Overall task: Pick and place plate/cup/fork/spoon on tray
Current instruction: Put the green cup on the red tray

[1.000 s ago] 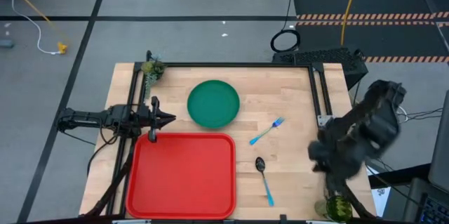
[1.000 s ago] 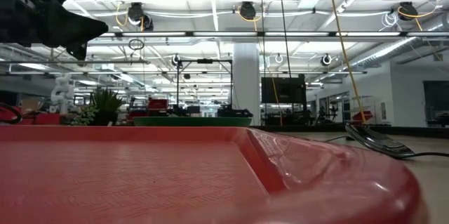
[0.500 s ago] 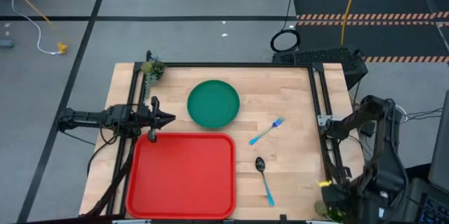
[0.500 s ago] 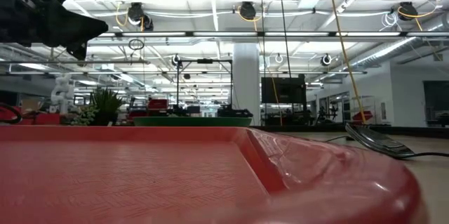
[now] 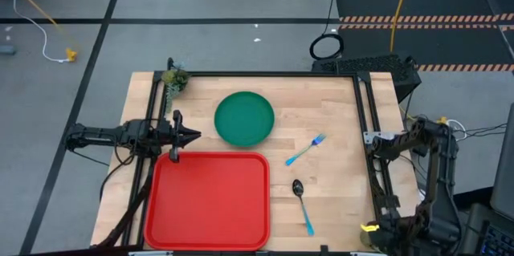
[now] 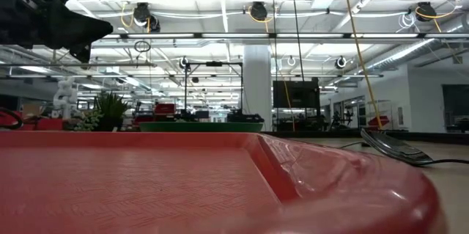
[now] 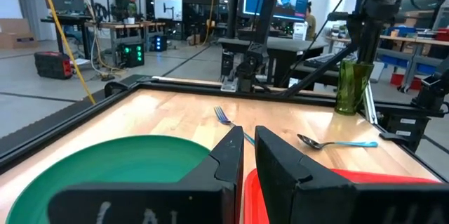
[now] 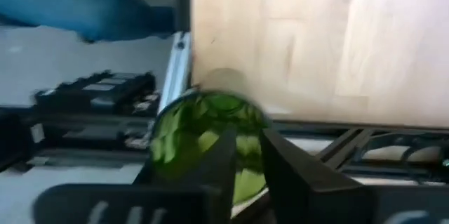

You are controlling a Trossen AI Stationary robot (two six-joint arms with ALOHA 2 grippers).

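Cup (image 8: 203,143), lower right of the high view by the desk corner: light, slick, thin-walled; grip its wall gently. Right tool (image 8: 245,147) nearly together above it; left tool (image 7: 247,155) nearly together.

Ceiling lamps (image 6: 258,11) are lighting the room evenly and glaring white in the low view. The tabletop (image 5: 329,111) is showing bright, with only soft, short shadows under the plate (image 5: 244,117). The tray (image 6: 146,190) is lying out of focus close to the low camera. The right wrist view is smearing heavily, the cup (image 8: 203,140) blurring green.
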